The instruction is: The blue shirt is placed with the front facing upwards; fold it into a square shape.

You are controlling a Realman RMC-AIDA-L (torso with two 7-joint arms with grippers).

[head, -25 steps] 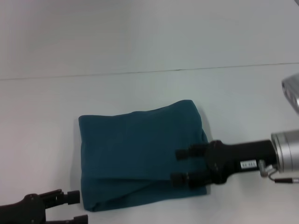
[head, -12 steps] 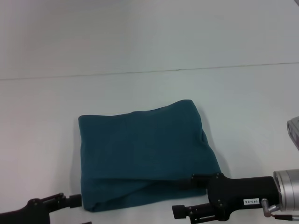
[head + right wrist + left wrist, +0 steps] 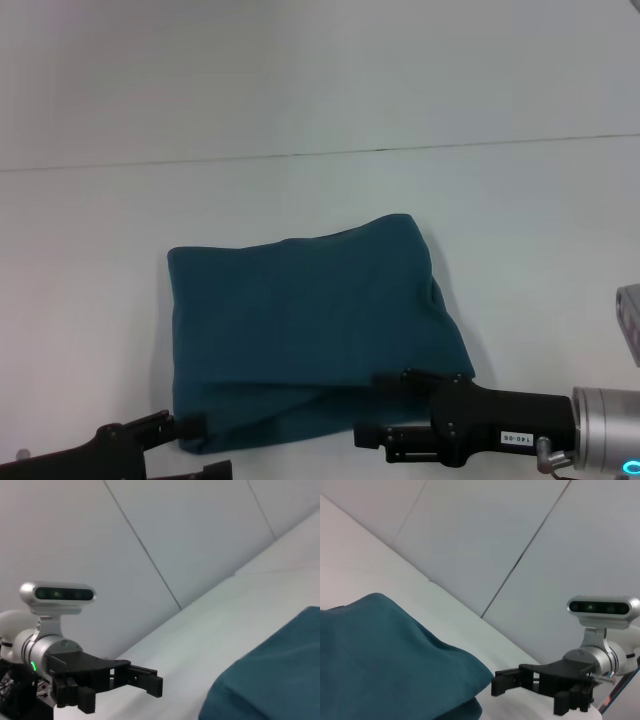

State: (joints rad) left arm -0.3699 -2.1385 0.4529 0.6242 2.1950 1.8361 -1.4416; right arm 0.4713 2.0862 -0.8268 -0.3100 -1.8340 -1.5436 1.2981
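Teal-blue cotton lies folded into a rough square on the white table (image 3: 520, 220) in front of me: the blue shirt (image 3: 305, 330), its plain side up, with a loose layered fold showing along its near edge. My right gripper (image 3: 375, 410) reaches in from the right at the shirt's near right corner, its two fingers spread apart, the upper one over the corner of the cloth and the lower one over the table just past the edge; it holds nothing. My left gripper (image 3: 205, 445) sits low at the near left corner of the shirt, fingers parted too, one tip just at the cloth's edge. I cannot tell whether either tip touches the fabric.
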